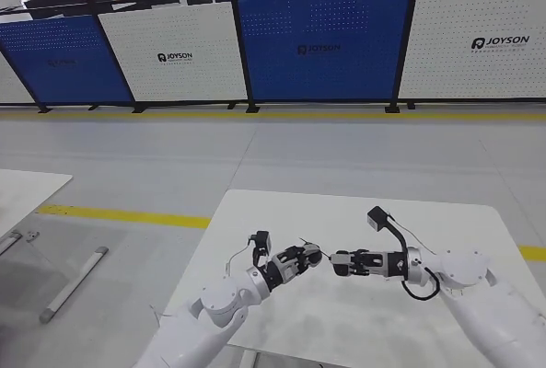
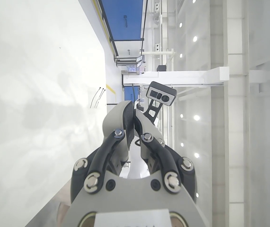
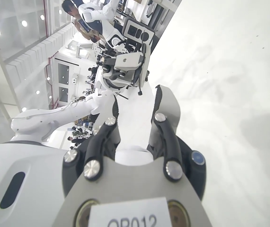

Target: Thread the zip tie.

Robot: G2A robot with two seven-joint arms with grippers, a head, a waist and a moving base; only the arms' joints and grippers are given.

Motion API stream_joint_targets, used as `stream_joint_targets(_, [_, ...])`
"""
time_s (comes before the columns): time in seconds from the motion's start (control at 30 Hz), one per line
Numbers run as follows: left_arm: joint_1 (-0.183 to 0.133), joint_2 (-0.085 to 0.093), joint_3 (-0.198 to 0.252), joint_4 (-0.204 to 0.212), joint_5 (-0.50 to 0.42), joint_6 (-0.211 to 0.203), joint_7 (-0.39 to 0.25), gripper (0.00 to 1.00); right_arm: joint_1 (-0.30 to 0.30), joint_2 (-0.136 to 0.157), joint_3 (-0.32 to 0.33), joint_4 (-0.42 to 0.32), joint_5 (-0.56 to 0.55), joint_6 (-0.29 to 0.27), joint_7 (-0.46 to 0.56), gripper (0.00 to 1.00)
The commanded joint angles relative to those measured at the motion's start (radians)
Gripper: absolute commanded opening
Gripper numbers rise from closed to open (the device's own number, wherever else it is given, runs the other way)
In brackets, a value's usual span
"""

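From above, the two arms meet over the middle of the white table [image 1: 282,212]. The left jaws and right jaws are almost tip to tip, and the thin black zip tie [image 1: 320,251] sits in the small gap between them, off the surface. In the left wrist view the left jaws are pressed together, clamped on the tie as far as I can judge, though little of the strip itself can be made out there. A few spare ties [image 2: 98,98] lie on the table near its far edge. In the right wrist view the right jaws stand apart, holding nothing, and the tie's free end [image 3: 122,96] pokes out of the left jaws just beyond them. The step in hand looks like taking that free end: bring the open right jaws squarely around the tip and close near the end — not mid-strip — so it is stiff enough to aim at the head, with the left grip firm against twisting.
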Motion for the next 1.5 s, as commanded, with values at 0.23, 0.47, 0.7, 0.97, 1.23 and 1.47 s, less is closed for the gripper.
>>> stream_joint_targets(0.23, [0.011, -0.001, -0.004, -0.013, 0.001, 0.004, -0.018, 0.00, 0.009, -0.008, -0.006, 0.007, -0.011, 0.014, 0.010, 0.24])
stream_joint_targets(0.47, [0.023, 0.000, -0.011, -0.025, 0.006, 0.004, -0.030, 0.00, 0.018, -0.014, -0.010, 0.016, -0.020, 0.025, 0.011, 0.12])
stream_joint_targets(0.7, [0.034, 0.001, -0.019, -0.034, 0.011, -0.002, -0.033, 0.00, 0.021, -0.018, -0.010, 0.005, -0.037, 0.043, 0.010, 0.12])
stream_joint_targets(0.97, [0.039, 0.000, -0.025, -0.033, 0.013, -0.004, -0.038, 0.00, 0.021, -0.021, -0.007, 0.002, -0.046, 0.054, 0.004, 0.00])
stream_joint_targets(1.23, [0.046, 0.000, -0.025, -0.035, 0.034, -0.016, -0.036, 0.00, 0.017, -0.023, -0.001, -0.004, -0.056, 0.055, 0.005, 0.00])
stream_joint_targets(1.47, [0.047, -0.002, -0.024, -0.034, 0.039, -0.018, -0.032, 0.00, 0.011, -0.023, 0.007, -0.005, -0.060, 0.049, 0.012, 0.00])
